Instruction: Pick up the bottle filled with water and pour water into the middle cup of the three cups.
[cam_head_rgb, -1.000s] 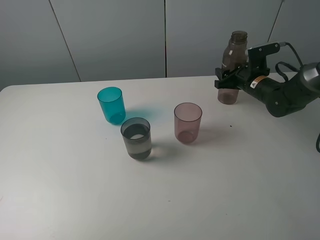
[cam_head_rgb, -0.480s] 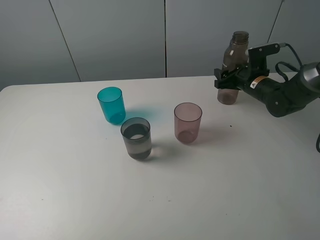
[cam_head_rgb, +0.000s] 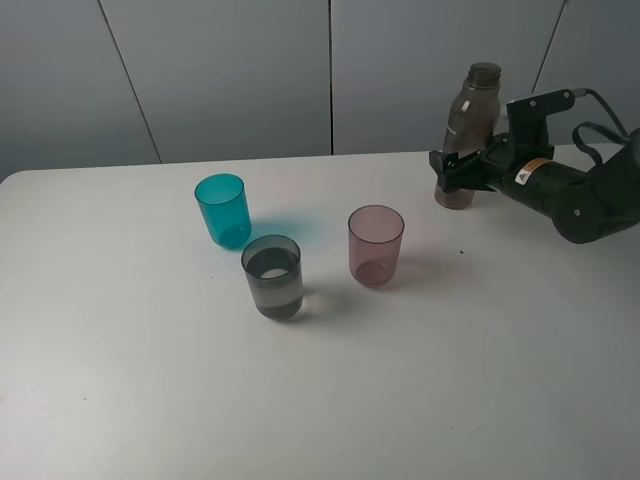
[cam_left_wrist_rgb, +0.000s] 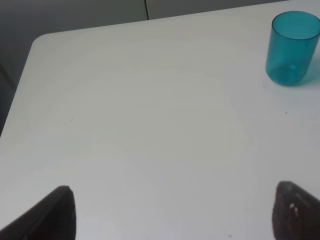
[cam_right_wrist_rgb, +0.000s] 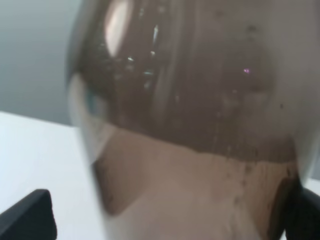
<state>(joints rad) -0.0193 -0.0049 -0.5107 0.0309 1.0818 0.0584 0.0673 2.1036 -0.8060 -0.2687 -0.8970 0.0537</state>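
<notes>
Currently the bottle (cam_head_rgb: 466, 135) is seen at the far right of the tabletop (cam_head_rgb: 150, 380), slightly tilted, with the right hand (cam_head_rgb: 450, 168) around its lower part; the grasp is released. The left hand (cam_left_wrist_rgb: 170, 212) is spread open over bare tabletop. The middle cup (cam_head_rgb: 273, 277), between the teal cup (cam_head_rgb: 222, 210) and the pinkish cup (cam_head_rgb: 375, 245), already holds water. Probably the bottle should be kept upright.

A bare test room or lab: a plain white worktop (cam_head_rgb: 150, 400) stands against flat grey wall panels (cam_head_rgb: 230, 70), and a black robot arm (cam_head_rgb: 570, 190) with exposed cables reaches in from the side.
</notes>
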